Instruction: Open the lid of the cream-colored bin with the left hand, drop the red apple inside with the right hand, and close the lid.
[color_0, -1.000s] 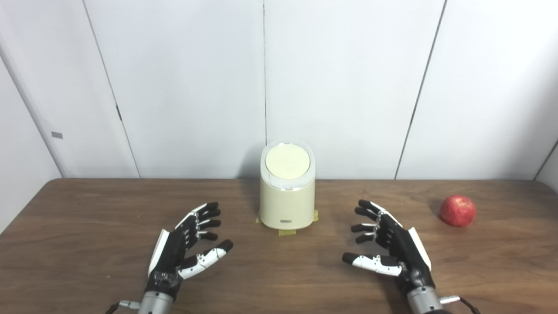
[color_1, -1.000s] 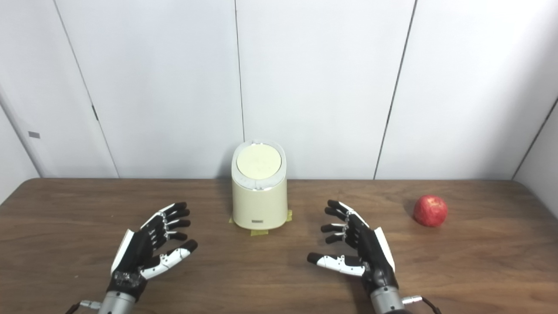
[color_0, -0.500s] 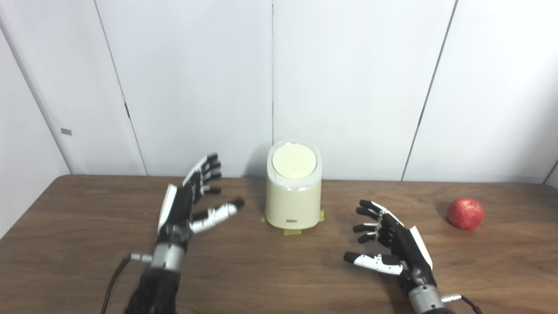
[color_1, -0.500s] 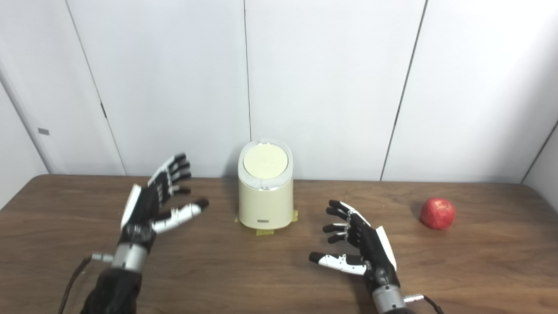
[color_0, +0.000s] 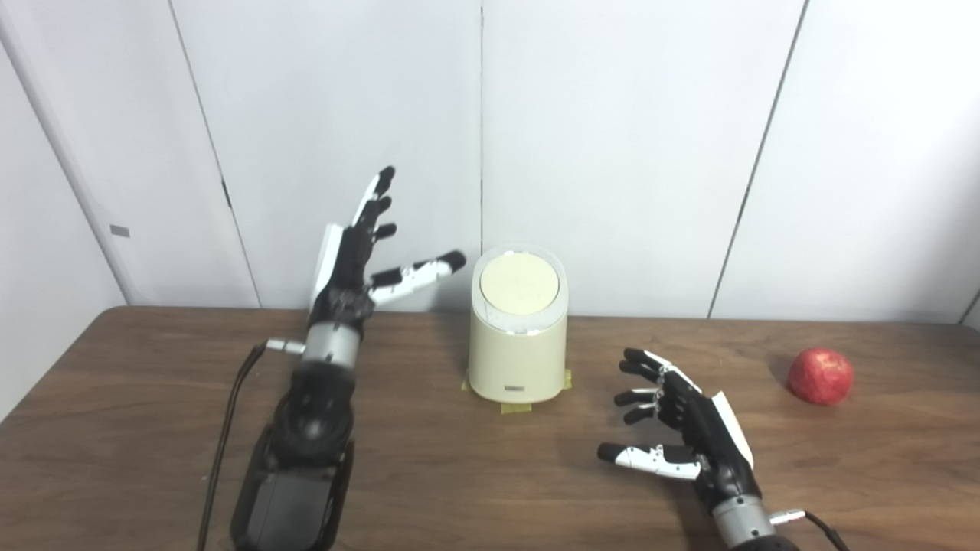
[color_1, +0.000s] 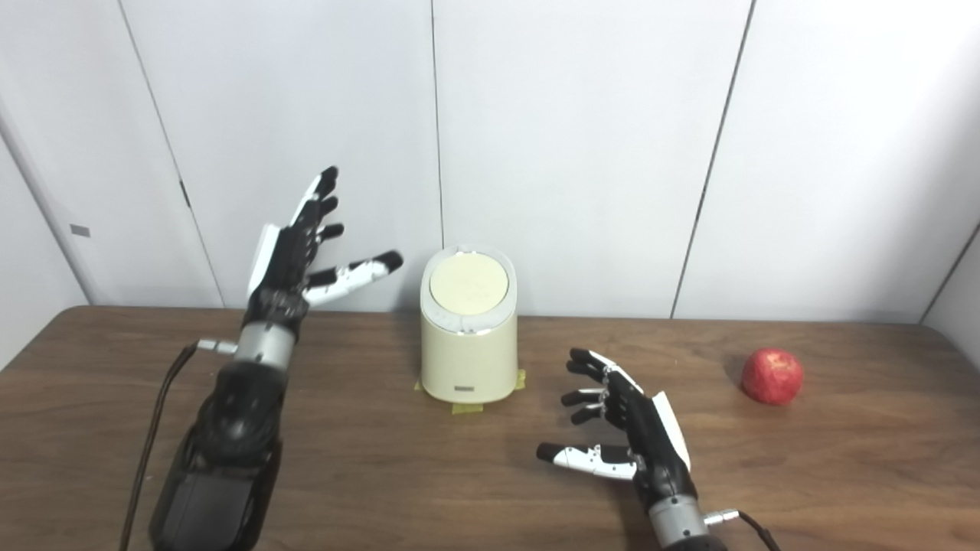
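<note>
White panelled wall (color_0: pixel 612 153) at the far side, dark wood table (color_0: pixel 459 490) in front of it. Cream bin (color_0: pixel 517 352) stands upright near the far edge of the table, roughly centre, sitting on bits of yellow tape (color_0: pixel 514 406) that poke out at its near and side edges. Lid (color_0: pixel 520 283) is down, closed, round face tilted slightly toward the cameras.

Left hand (color_0: pixel 354 256) is raised above the table, left of the bin and about level with the lid. Fingers (color_0: pixel 377 200) spread wide and pointing up and far, thumb (color_0: pixel 417 272) stretched out right toward the lid. Thumb tip is close to the lid rim but not touching it. Nothing held. Left forearm (color_0: pixel 306 428) runs in from the near-left, with a black cable (color_0: pixel 226 428) trailing off the wrist.

Right hand (color_1: pixel 624 432) sits low over the table, near-right of the bin, palm facing left. Fingers loosely curled and apart, thumb pointing left, nothing in its grasp. Can't tell whether it rests on the wood or hovers just above.

Red apple (color_1: pixel 773 376) lies on the table far right, well apart from the right hand and from the bin, nothing touching it.
</note>
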You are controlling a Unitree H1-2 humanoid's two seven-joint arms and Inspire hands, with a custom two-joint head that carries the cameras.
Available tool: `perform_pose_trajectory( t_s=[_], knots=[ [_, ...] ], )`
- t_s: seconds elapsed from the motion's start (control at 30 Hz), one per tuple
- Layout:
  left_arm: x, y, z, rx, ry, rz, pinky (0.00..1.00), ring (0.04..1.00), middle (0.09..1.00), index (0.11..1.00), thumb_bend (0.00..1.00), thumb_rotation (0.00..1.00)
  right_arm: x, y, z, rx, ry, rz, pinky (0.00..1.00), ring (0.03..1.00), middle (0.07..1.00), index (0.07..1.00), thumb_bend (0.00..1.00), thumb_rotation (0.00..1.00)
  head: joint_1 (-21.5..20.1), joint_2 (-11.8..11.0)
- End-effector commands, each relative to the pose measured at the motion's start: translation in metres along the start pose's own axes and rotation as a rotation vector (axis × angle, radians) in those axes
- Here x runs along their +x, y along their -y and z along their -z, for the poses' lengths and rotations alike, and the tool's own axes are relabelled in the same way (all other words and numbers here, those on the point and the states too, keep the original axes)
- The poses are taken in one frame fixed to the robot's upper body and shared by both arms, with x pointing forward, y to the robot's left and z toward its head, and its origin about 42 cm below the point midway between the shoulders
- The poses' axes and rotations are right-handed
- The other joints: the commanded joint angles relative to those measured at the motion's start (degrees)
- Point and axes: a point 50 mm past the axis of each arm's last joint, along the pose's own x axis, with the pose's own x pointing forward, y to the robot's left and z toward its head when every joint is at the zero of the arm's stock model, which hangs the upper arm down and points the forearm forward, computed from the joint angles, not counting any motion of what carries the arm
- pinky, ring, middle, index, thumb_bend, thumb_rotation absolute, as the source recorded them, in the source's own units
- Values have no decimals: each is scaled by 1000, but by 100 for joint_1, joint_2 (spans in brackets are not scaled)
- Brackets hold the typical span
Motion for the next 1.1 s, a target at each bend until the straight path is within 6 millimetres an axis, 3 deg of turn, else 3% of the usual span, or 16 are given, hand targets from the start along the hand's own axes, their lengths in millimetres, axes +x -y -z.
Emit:
perform_pose_trajectory(
  t_s=[0.0, 0.13, 0.4, 0.63, 0.73, 1.07],
  knots=[
    [24, 1, -26, 32, 77, -15, 876, 989, 1000, 1000, 935, 283, 9, 2, -11, 5, 64, 10, 515, 630, 799, 814, 770, 148, -7, 0],
    [35, 10, -26, 78, 80, -5, 879, 993, 999, 1000, 944, 257, 8, 2, -11, 9, 59, 14, 522, 635, 795, 812, 774, 159, -34, 4],
    [40, 34, -19, 123, 46, 54, 915, 1000, 1000, 1000, 933, 243, 8, 2, -13, 14, 57, 27, 510, 628, 785, 809, 774, 161, -103, 17],
    [46, 51, -14, 181, 15, 90, 855, 999, 1000, 1000, 936, 211, 6, 3, -15, 21, 53, 34, 514, 637, 793, 817, 774, 178, -164, 47],
    [47, 54, -12, 186, 4, 102, 886, 1000, 1000, 1000, 941, 182, 6, 3, -15, 22, 49, 39, 512, 636, 793, 817, 781, 190, -193, 38],
    [51, 65, 1, 255, -52, 109, 810, 1000, 1000, 1000, 952, 224, 3, -1, -18, 31, 51, 48, 516, 632, 797, 815, 779, 191, -295, 53]
  ],
)
